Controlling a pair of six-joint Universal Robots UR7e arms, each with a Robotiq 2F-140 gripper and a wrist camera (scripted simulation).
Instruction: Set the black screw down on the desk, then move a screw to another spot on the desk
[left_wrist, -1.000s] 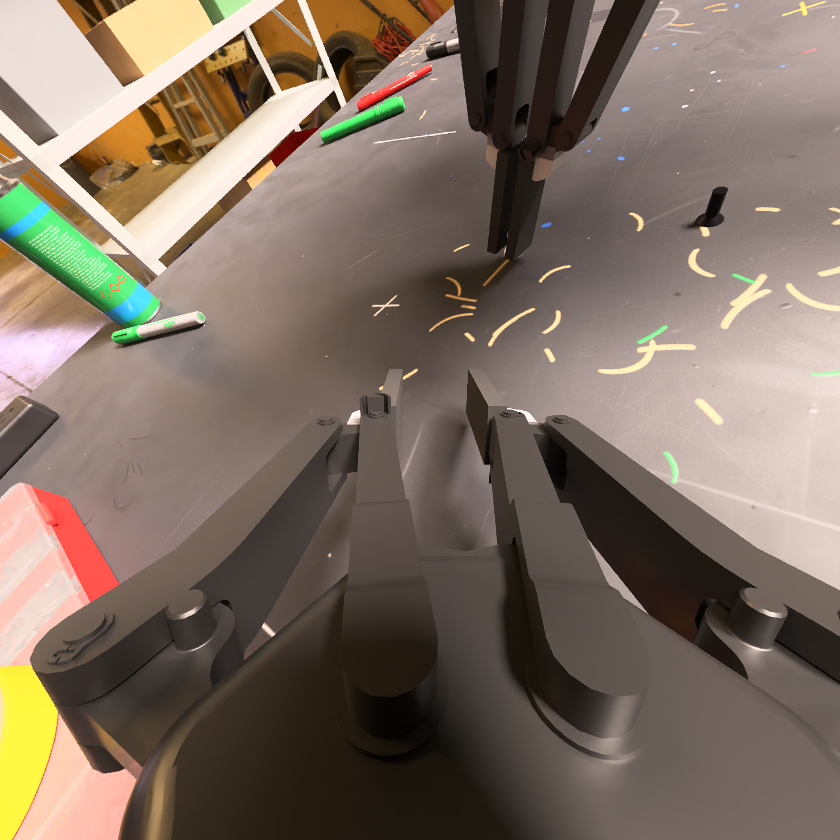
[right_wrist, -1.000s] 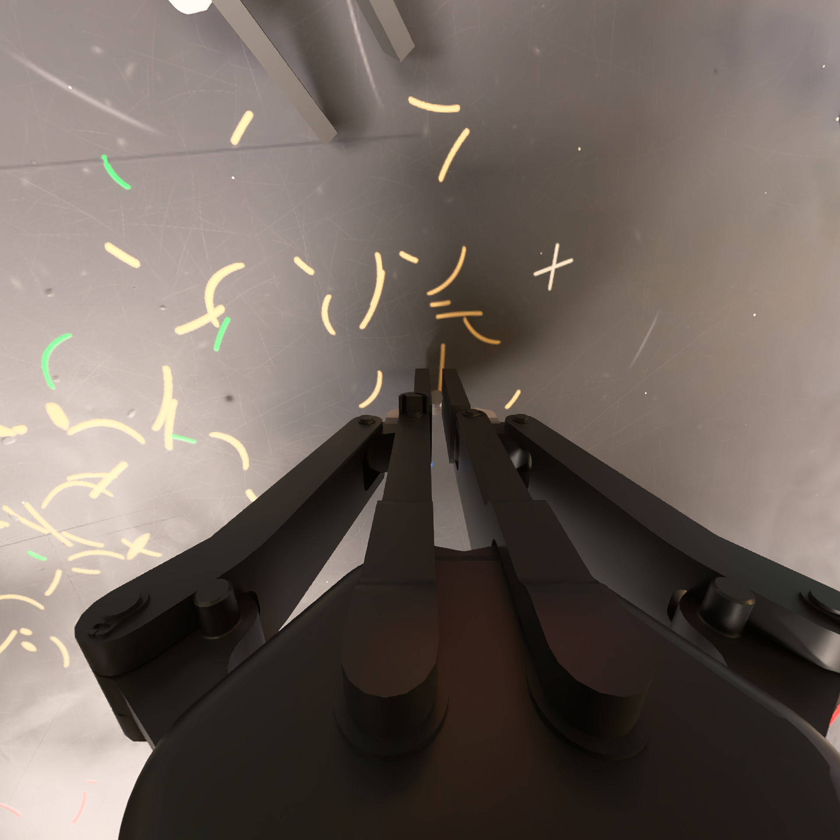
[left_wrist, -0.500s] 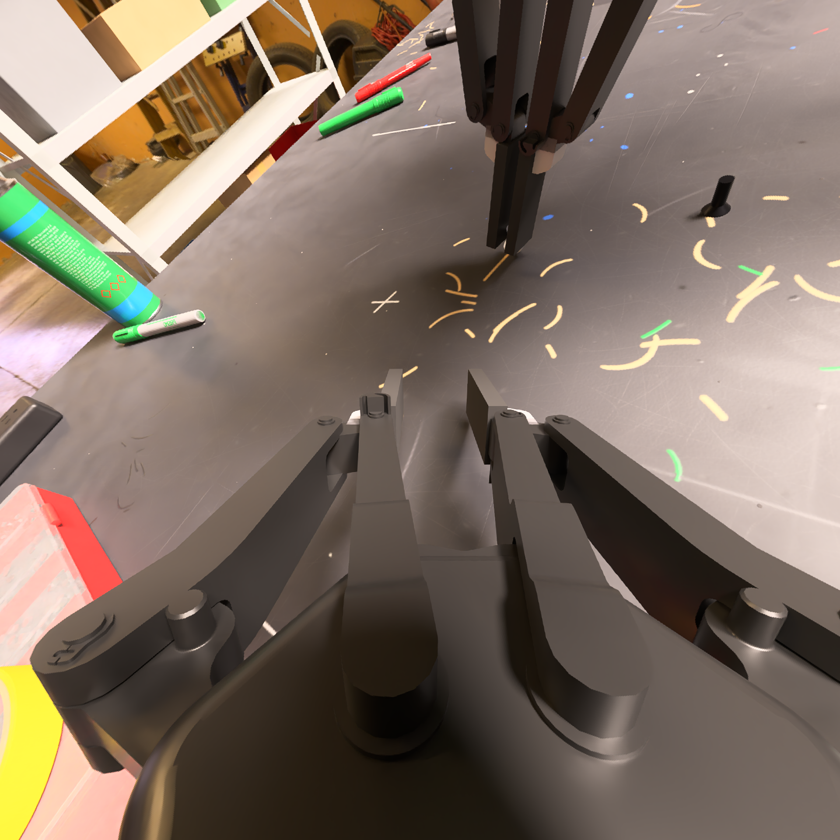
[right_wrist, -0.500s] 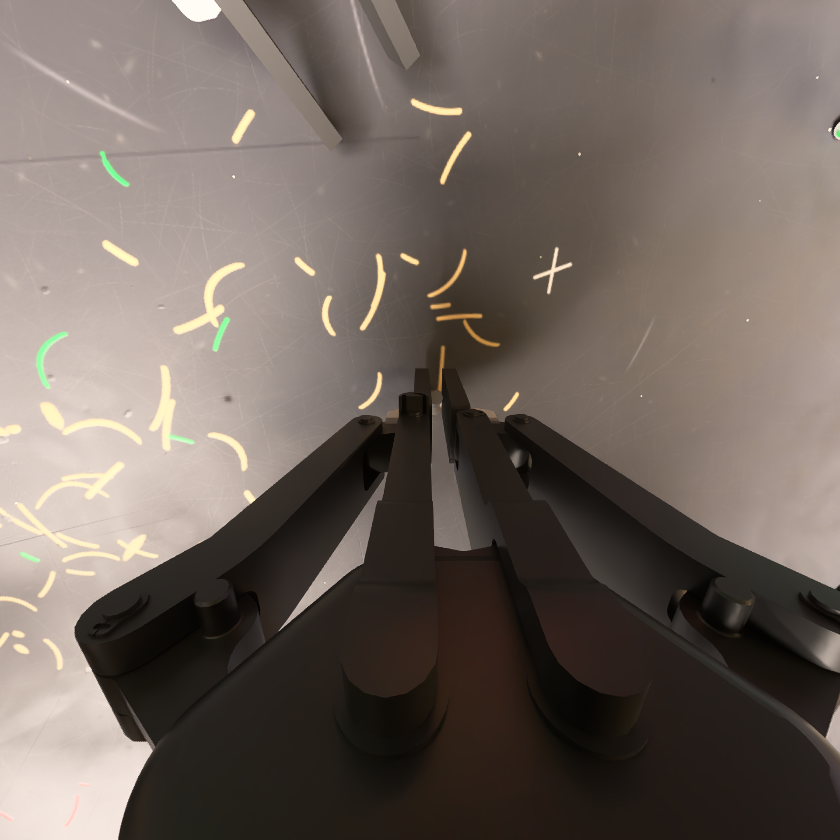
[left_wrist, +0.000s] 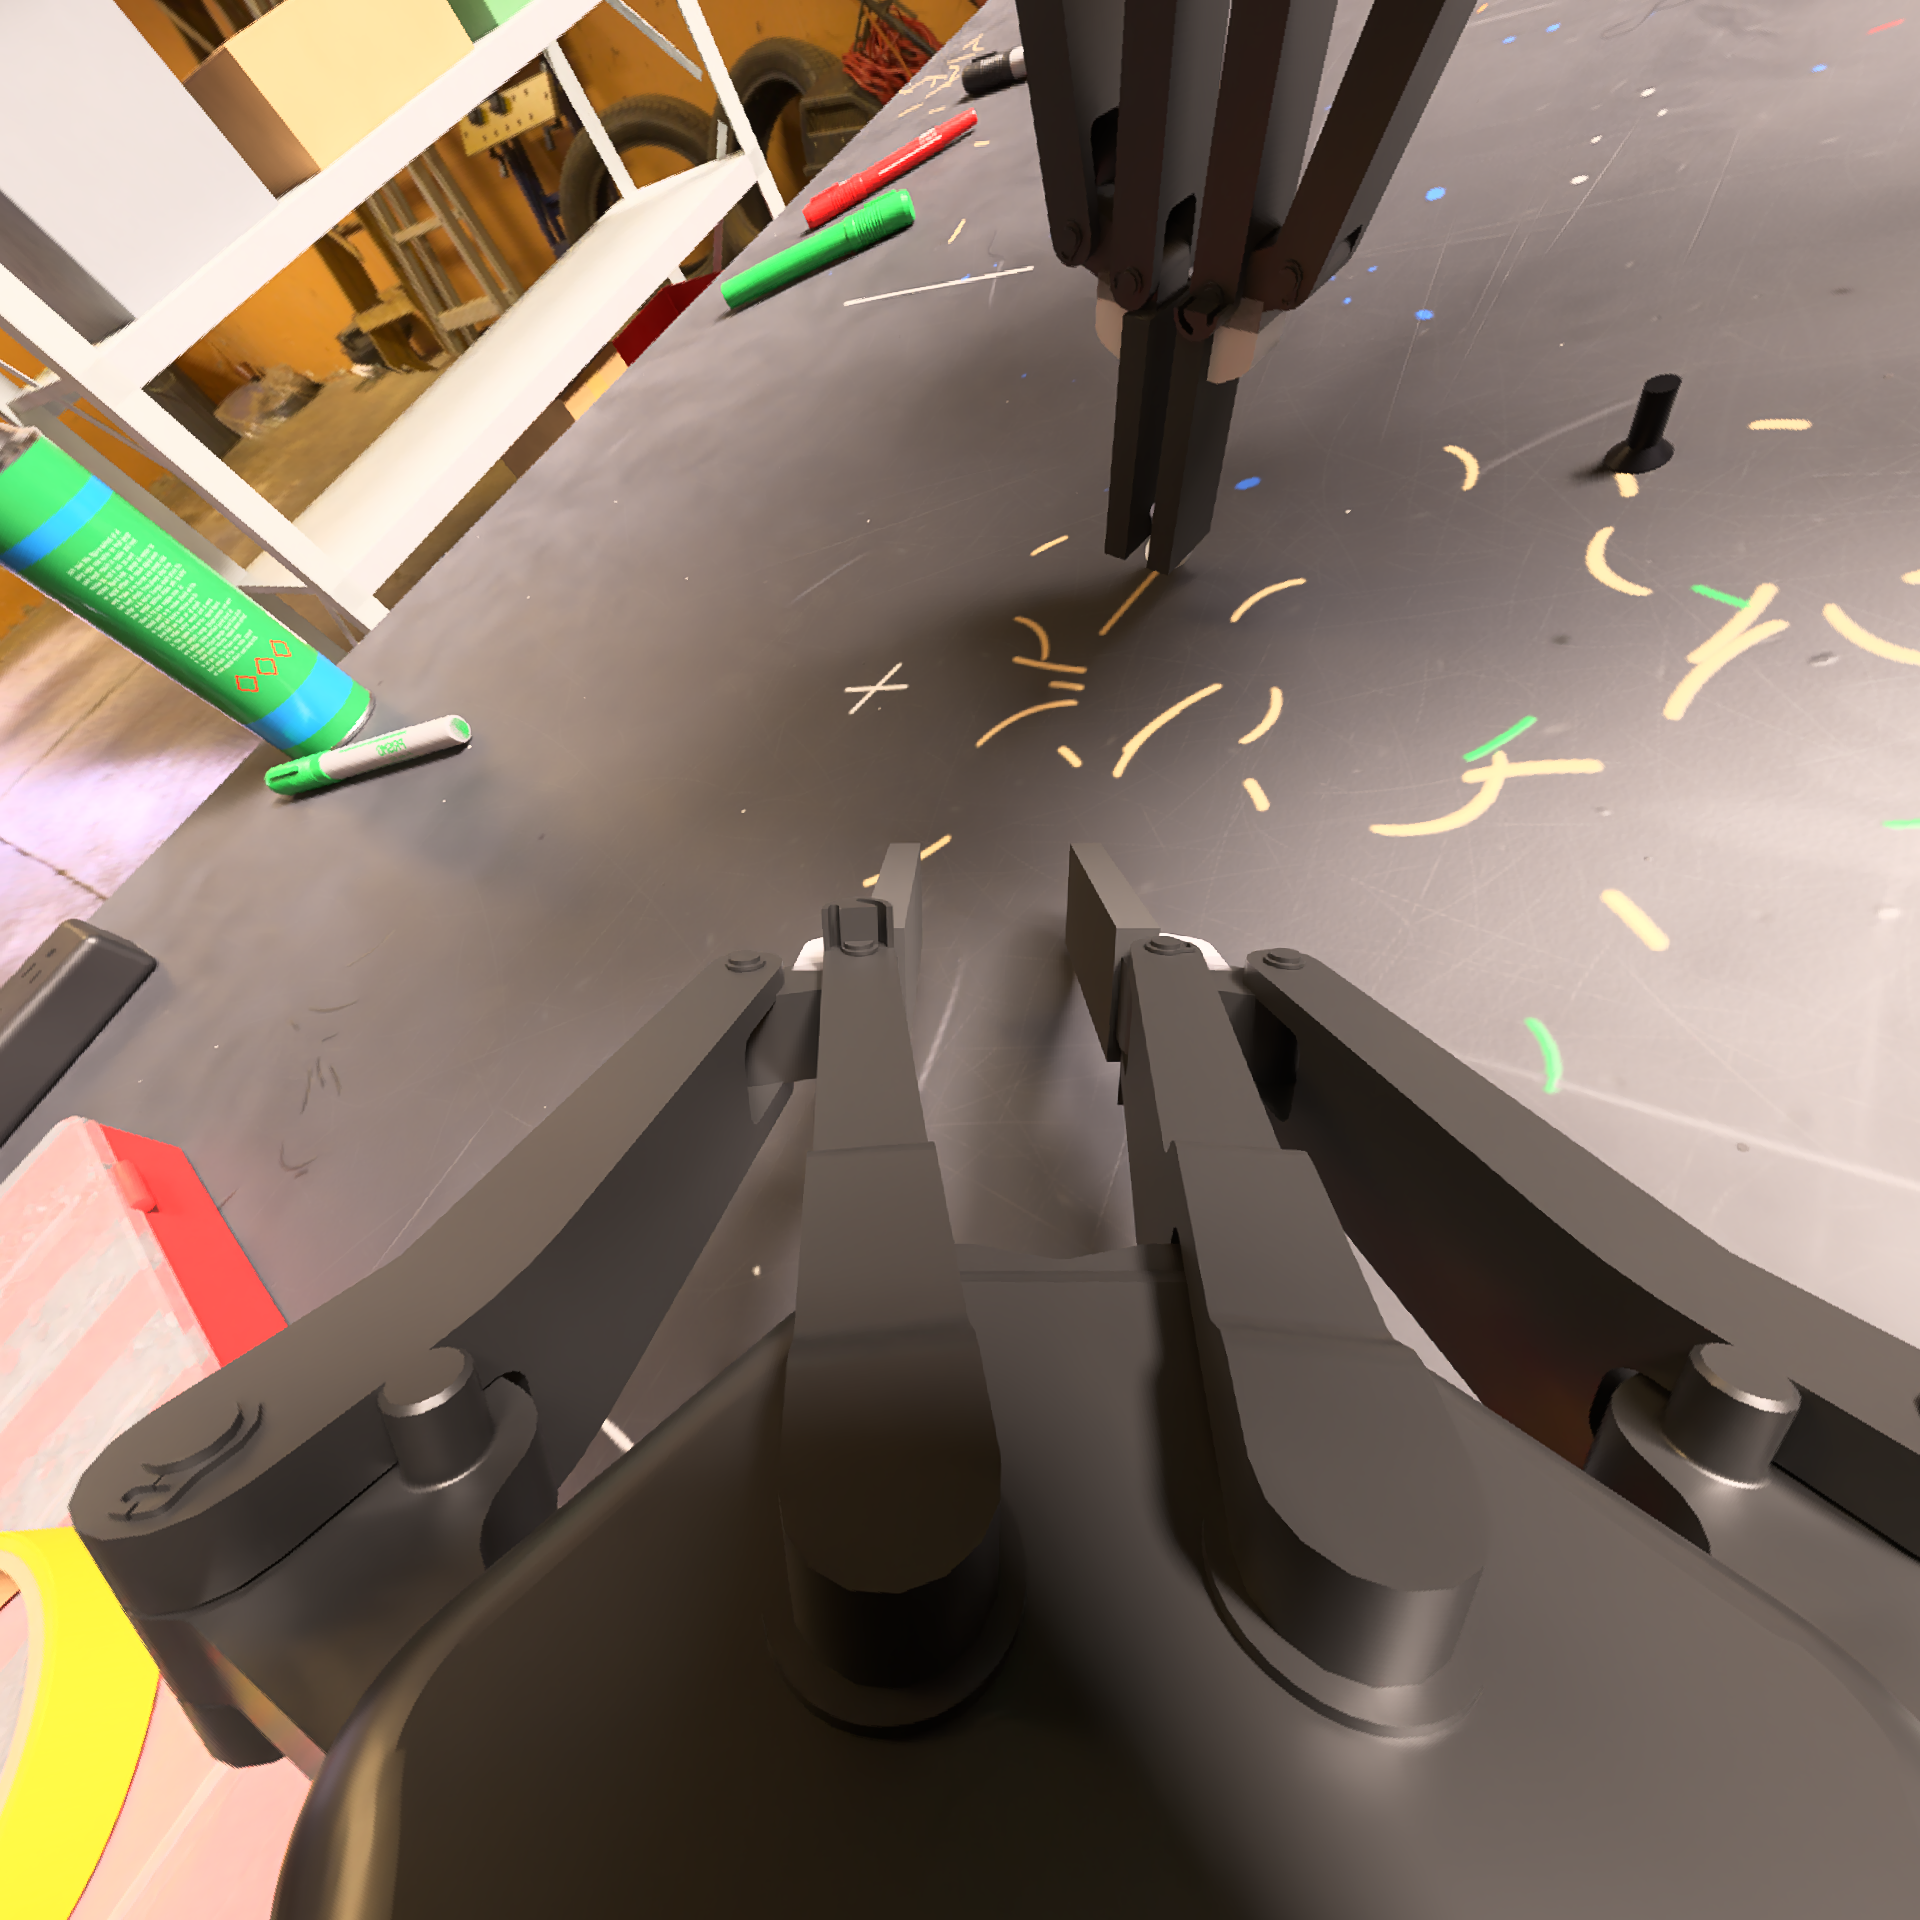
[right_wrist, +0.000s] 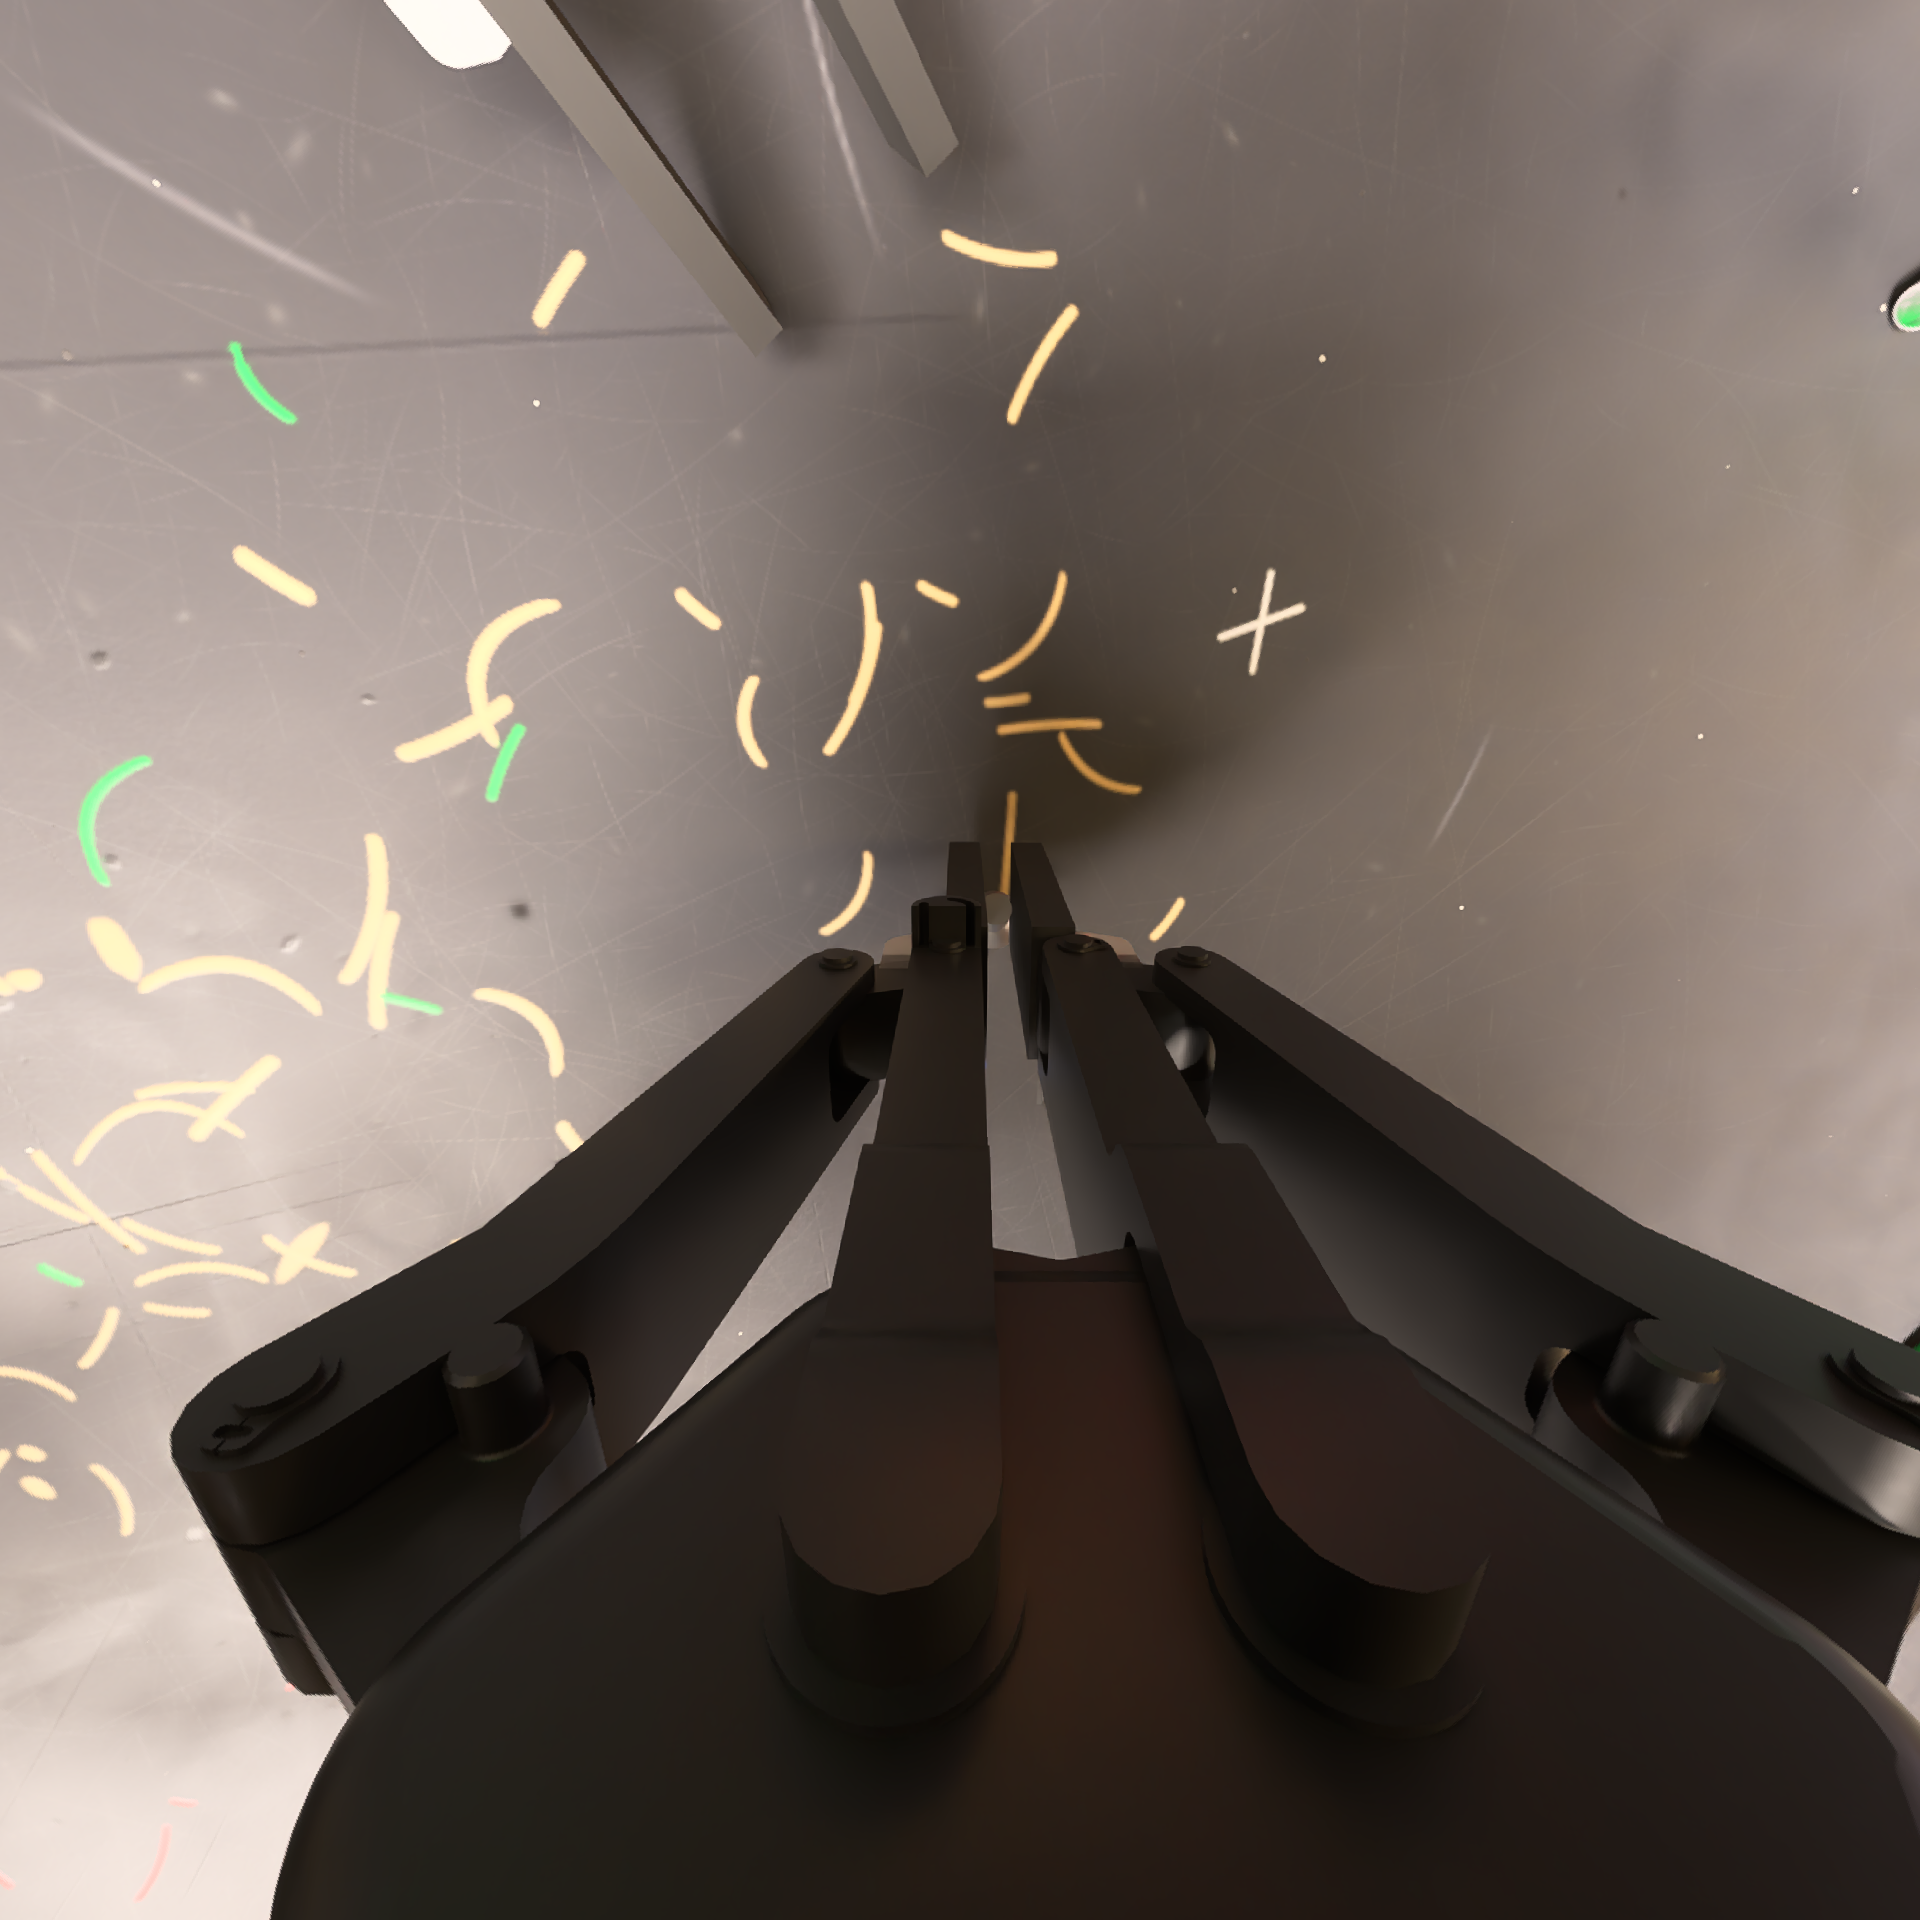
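Note:
The black screw (left_wrist: 1647, 426) stands head-down on the dark desk (left_wrist: 644, 582), far right in the left wrist view. My right gripper (left_wrist: 1155, 545) hangs straight down, left of that screw, with its tips just above the desk. In the right wrist view its jaws (right_wrist: 995, 868) stand a narrow gap apart, pinching a small pale screw (right_wrist: 997, 912). My left gripper (left_wrist: 992, 888) is open and empty, low over the desk near the right gripper. Its fingers (right_wrist: 665, 187) show at the top of the right wrist view.
A green spray can (left_wrist: 187, 613) and a green-and-white marker (left_wrist: 364, 753) lie at the left edge. A green marker (left_wrist: 821, 255) and a red marker (left_wrist: 894, 166) lie farther back by a white shelf frame (left_wrist: 343, 208). A red-edged clear box (left_wrist: 104, 1299) sits near left.
The right gripper has barely moved, still shut. The left gripper has barely moved. The black screw stays where it stands.

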